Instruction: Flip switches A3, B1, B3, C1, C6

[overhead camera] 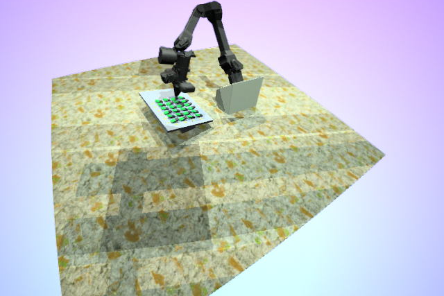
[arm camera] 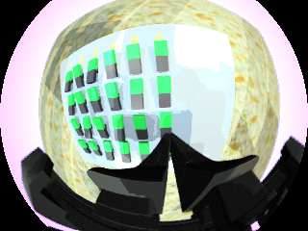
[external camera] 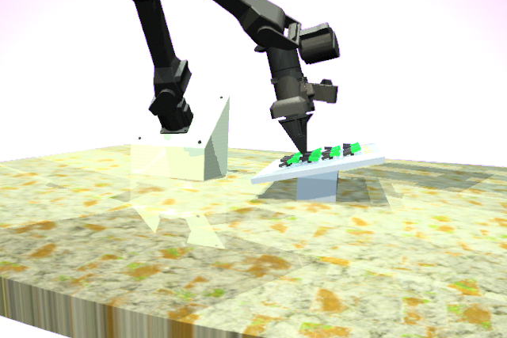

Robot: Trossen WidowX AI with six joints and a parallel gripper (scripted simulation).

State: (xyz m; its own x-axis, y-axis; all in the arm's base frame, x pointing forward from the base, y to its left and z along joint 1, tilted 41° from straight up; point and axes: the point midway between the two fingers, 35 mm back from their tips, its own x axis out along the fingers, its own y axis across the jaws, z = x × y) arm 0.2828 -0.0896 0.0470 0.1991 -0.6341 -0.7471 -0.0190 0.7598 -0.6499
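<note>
The switch panel (overhead camera: 150,98) (external camera: 319,168) (arm camera: 199,52) is a pale tilted plate on a short pedestal (external camera: 317,188). It carries a grid of green-and-black rocker switches (overhead camera: 177,109) (external camera: 315,155) (arm camera: 135,90). My gripper (overhead camera: 176,96) (external camera: 303,149) (arm camera: 168,137) is shut, with nothing between the fingers, and points straight down. Its tip rests at a switch in the right-hand column, on the side of the grid nearer the arm. In the wrist view that switch's green end (arm camera: 166,119) shows just ahead of the tip. I cannot read the row letter.
A pale wedge-shaped block (overhead camera: 240,97) (external camera: 180,158) stands at the arm's base, to one side of the panel. The mottled table (overhead camera: 215,192) (external camera: 286,268) ends in a front edge in the exterior view.
</note>
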